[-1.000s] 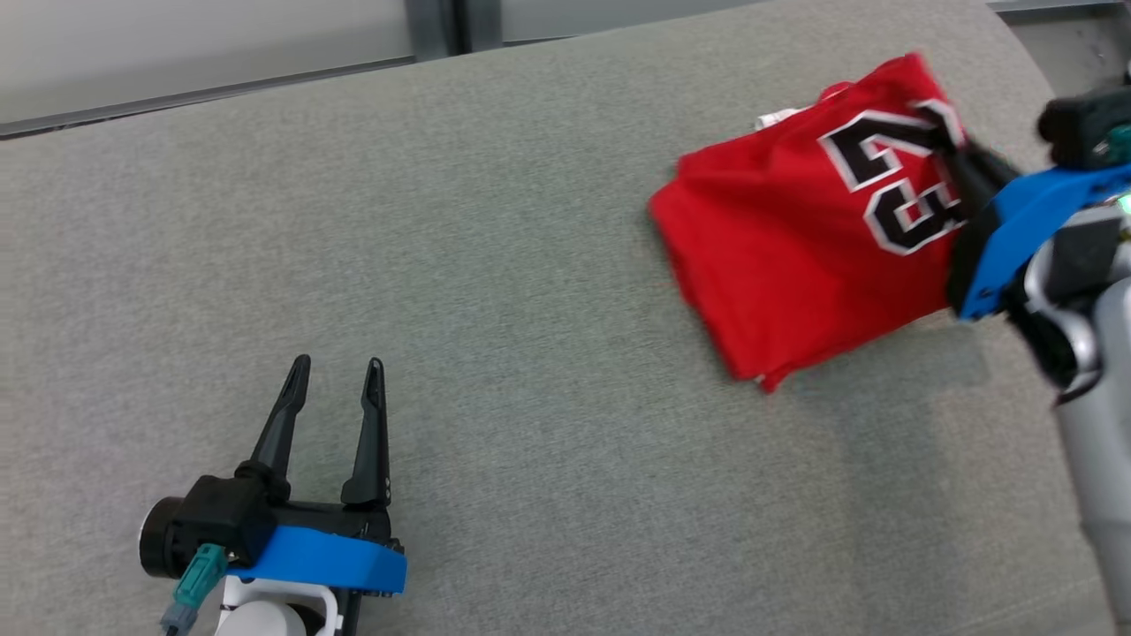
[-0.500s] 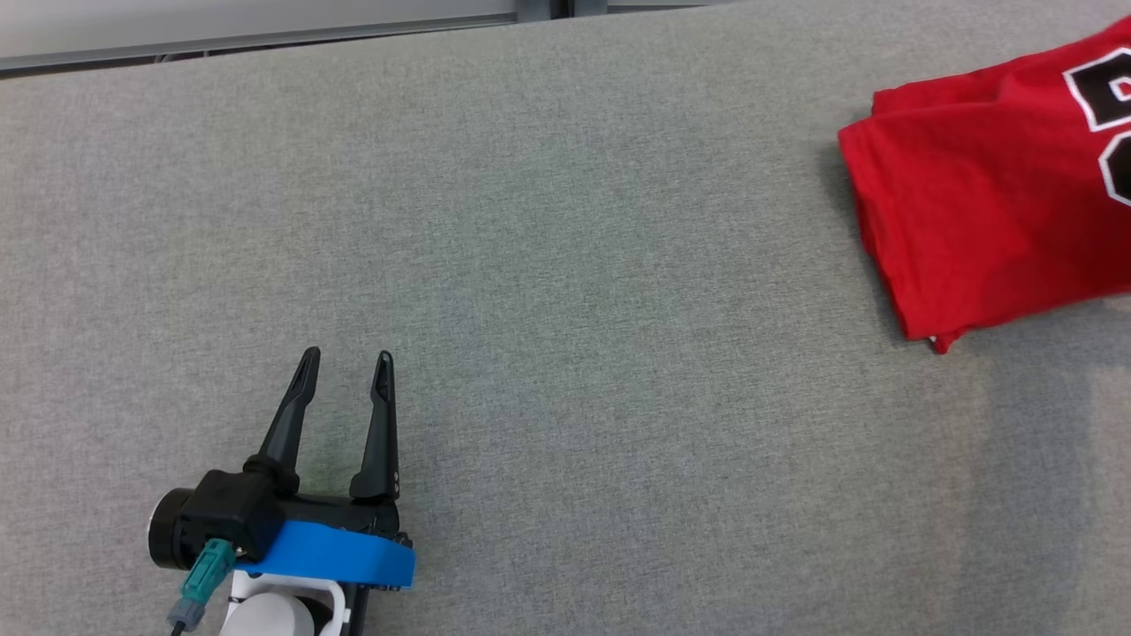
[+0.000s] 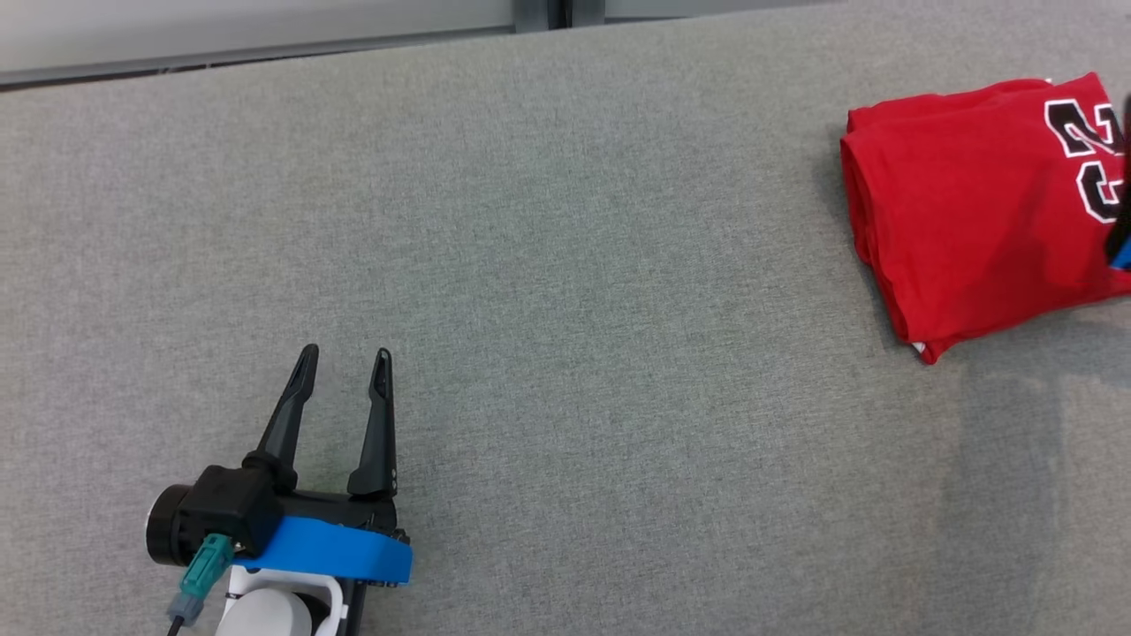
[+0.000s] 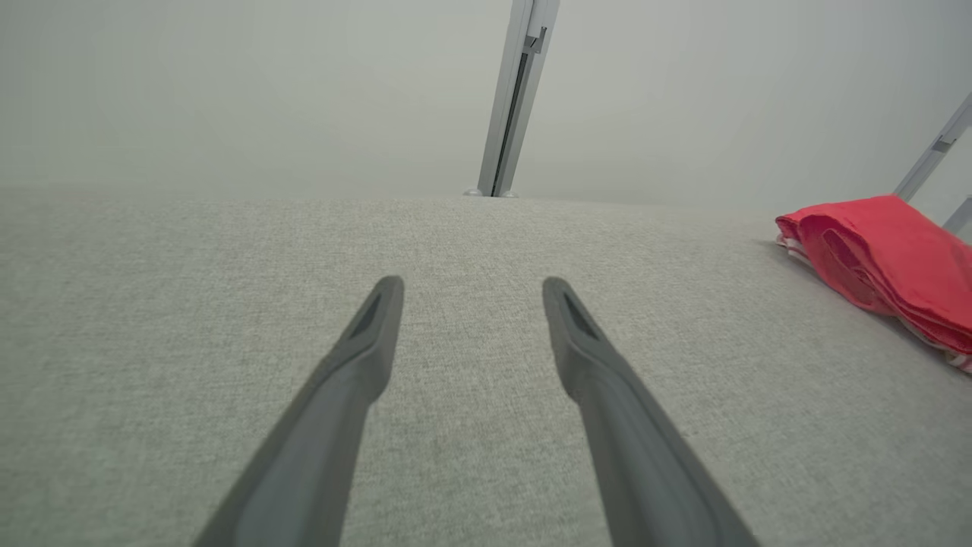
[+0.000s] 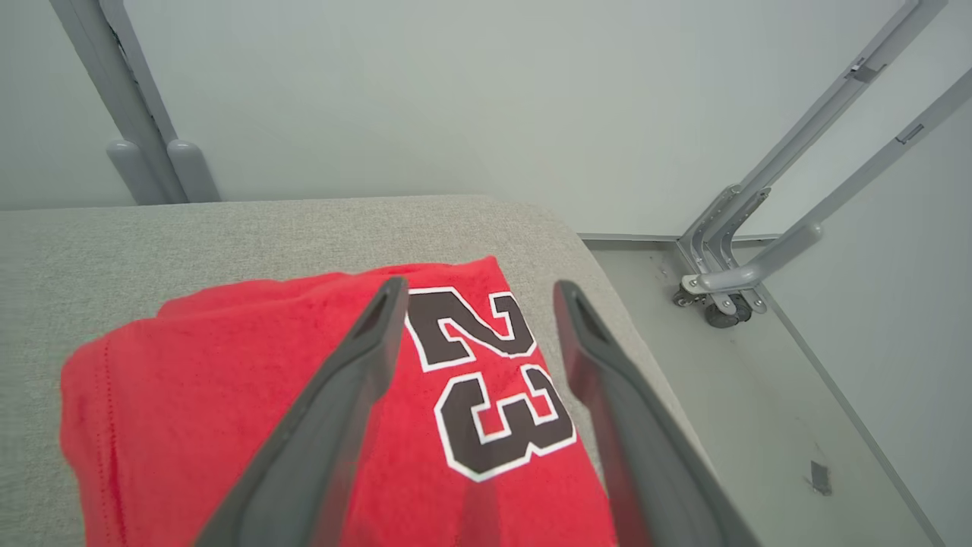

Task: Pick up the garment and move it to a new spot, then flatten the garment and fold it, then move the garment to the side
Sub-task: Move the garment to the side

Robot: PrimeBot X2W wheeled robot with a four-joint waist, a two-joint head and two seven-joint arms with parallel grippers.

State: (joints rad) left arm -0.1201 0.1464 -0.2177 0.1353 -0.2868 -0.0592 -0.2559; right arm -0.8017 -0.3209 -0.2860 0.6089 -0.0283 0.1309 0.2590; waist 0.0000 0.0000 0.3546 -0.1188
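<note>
The right gripper (image 5: 480, 289), which pinched the folded red shirt (image 3: 972, 212) a second ago, now stands open over it. The shirt lies released at the far right end of the table (image 3: 565, 265). The left gripper (image 3: 343, 353) rests open at the near left. The move to the side looks finished.

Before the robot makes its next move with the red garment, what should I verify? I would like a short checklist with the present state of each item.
1. Right hand open, pinching no cloth: ok.
2. Red garment folded compactly, number 23 on top: ok.
3. Garment lying at the right side of the grey surface: ok.
4. Garment wholly on the surface: ok.
5. Left hand open, apart from the garment: ok.
</note>
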